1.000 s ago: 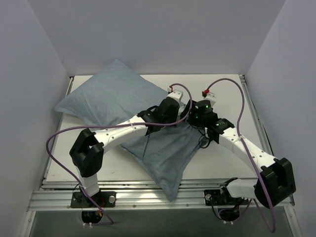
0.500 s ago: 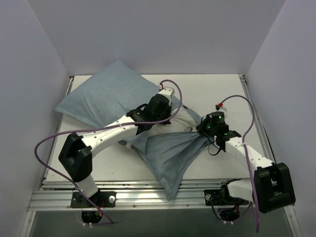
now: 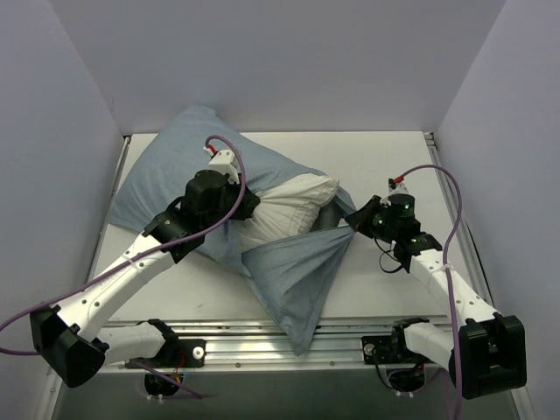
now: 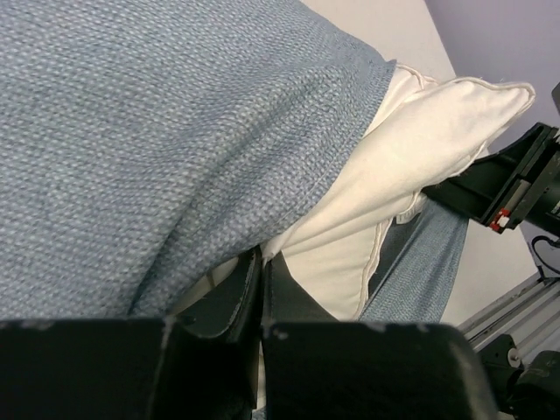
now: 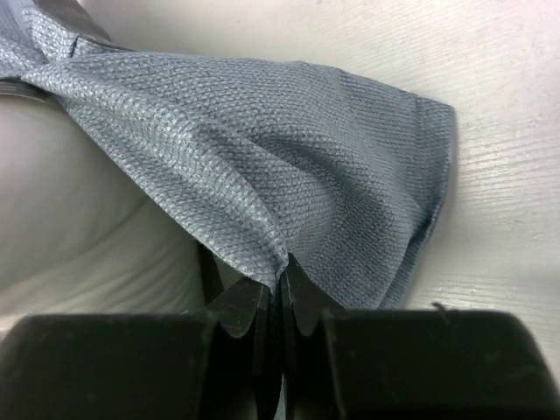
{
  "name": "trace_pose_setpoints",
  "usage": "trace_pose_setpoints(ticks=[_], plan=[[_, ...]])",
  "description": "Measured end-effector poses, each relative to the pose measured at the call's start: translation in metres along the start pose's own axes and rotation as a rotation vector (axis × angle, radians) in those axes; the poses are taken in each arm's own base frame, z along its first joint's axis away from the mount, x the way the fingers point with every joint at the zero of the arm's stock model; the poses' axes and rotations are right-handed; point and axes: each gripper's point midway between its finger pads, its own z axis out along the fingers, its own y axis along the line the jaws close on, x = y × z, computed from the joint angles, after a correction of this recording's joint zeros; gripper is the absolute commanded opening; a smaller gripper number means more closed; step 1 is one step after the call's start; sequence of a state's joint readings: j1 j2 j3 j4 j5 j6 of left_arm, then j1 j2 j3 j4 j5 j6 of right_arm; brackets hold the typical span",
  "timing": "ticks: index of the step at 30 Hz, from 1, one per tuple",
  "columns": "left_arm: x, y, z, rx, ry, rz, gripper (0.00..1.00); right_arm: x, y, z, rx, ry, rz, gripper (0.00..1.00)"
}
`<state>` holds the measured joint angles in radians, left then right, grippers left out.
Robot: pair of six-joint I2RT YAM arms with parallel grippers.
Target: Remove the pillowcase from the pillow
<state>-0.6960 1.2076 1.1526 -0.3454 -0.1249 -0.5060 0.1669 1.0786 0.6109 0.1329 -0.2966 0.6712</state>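
The blue-grey pillowcase (image 3: 175,179) lies across the left and middle of the table, one flap trailing toward the front edge. The white pillow (image 3: 293,201) sticks out of its open mouth at the centre. My left gripper (image 3: 243,210) sits at the pillow's left side by the cloth's rim. In the left wrist view its jaws (image 4: 261,258) are shut with white pillow (image 4: 420,131) fabric pinched at the tips, and pillowcase (image 4: 175,131) just beyond them. My right gripper (image 3: 353,223) is shut on a gathered fold of pillowcase (image 5: 262,149) at the mouth's right edge, with the pillow (image 5: 70,192) to its left.
The white table (image 3: 385,166) is boxed in by pale walls on three sides. An aluminium rail (image 3: 262,346) runs along the front edge between the arm bases. The pillowcase flap hangs slightly over that rail. Purple cables loop above both arms.
My right gripper closed on the pillowcase fold and drew it right. My left arm swung left and back with the pillow, and more white pillow now shows.
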Motion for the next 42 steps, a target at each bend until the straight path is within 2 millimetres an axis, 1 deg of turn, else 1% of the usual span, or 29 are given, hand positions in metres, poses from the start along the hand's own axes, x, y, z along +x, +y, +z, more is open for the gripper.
trace_pose_setpoints(ticks=[2, 4, 7, 9, 10, 11, 13, 14, 17, 18, 19, 22, 23, 25, 26, 28, 31, 33, 36, 39, 42], plan=[[-0.005, 0.004, -0.008, -0.005, -0.02, -0.028, 0.02, 0.0, 0.003, -0.001, -0.013, 0.006, -0.009, 0.0], [-0.007, 0.006, -0.01, -0.006, -0.027, -0.047, 0.02, 0.0, 0.006, -0.002, -0.029, 0.011, -0.023, 0.0], [-0.007, 0.005, -0.007, 0.009, -0.022, -0.063, 0.02, -0.001, 0.008, -0.003, -0.05, 0.018, -0.046, 0.0], [-0.006, 0.002, -0.001, 0.024, -0.013, -0.077, 0.02, -0.001, 0.008, -0.003, -0.056, 0.022, -0.059, 0.05], [-0.006, 0.0, 0.003, 0.032, -0.004, -0.083, 0.02, -0.001, 0.008, -0.003, -0.056, 0.022, -0.068, 0.09], [-0.007, -0.004, 0.01, 0.043, 0.002, -0.086, 0.02, -0.002, 0.008, -0.004, -0.055, 0.022, -0.076, 0.21], [-0.009, -0.01, 0.027, 0.052, 0.013, -0.095, 0.02, -0.006, 0.008, -0.005, -0.041, 0.015, -0.095, 0.34], [-0.01, -0.013, 0.036, 0.057, 0.017, -0.099, 0.02, -0.01, 0.006, -0.006, -0.021, 0.006, -0.109, 0.44], [-0.013, -0.021, 0.065, 0.063, 0.026, -0.102, 0.02, -0.02, 0.013, -0.015, 0.031, -0.024, -0.171, 0.54], [-0.011, -0.023, 0.074, 0.063, 0.032, -0.1, 0.02, -0.024, 0.019, -0.019, 0.035, -0.034, -0.194, 0.55], [-0.009, -0.025, 0.081, 0.061, 0.041, -0.097, 0.02, -0.026, 0.028, -0.024, 0.027, -0.045, -0.226, 0.56], [0.001, -0.022, 0.1, 0.044, 0.073, -0.089, 0.02, -0.026, 0.066, -0.041, -0.058, -0.068, -0.317, 0.63], [0.003, -0.021, 0.104, 0.04, 0.081, -0.083, 0.02, -0.023, 0.079, -0.045, -0.097, -0.068, -0.349, 0.66], [0.007, -0.02, 0.108, 0.037, 0.094, -0.067, 0.02, -0.011, 0.104, -0.053, -0.178, -0.054, -0.422, 0.7], [0.007, -0.02, 0.108, 0.039, 0.097, -0.061, 0.02, -0.002, 0.115, -0.054, -0.213, -0.039, -0.46, 0.73], [0.006, -0.02, 0.107, 0.044, 0.097, -0.045, 0.02, 0.022, 0.134, -0.055, -0.28, 0.013, -0.537, 0.74], [0.006, -0.022, 0.105, 0.055, 0.1, -0.029, 0.02, 0.056, 0.156, -0.048, -0.365, 0.093, -0.647, 0.75], [0.007, -0.022, 0.103, 0.063, 0.105, -0.017, 0.02, 0.072, 0.163, -0.04, -0.396, 0.129, -0.707, 0.75], [0.008, -0.022, 0.1, 0.068, 0.117, -0.005, 0.02, 0.087, 0.166, -0.025, -0.405, 0.168, -0.788, 0.74], [0.01, -0.022, 0.098, 0.069, 0.124, 0.008, 0.02, 0.09, 0.171, -0.014, -0.41, 0.174, -0.846, 0.74], [0.011, -0.02, 0.097, 0.065, 0.131, 0.015, 0.02, 0.09, 0.178, -0.009, -0.43, 0.174, -0.892, 0.73]])
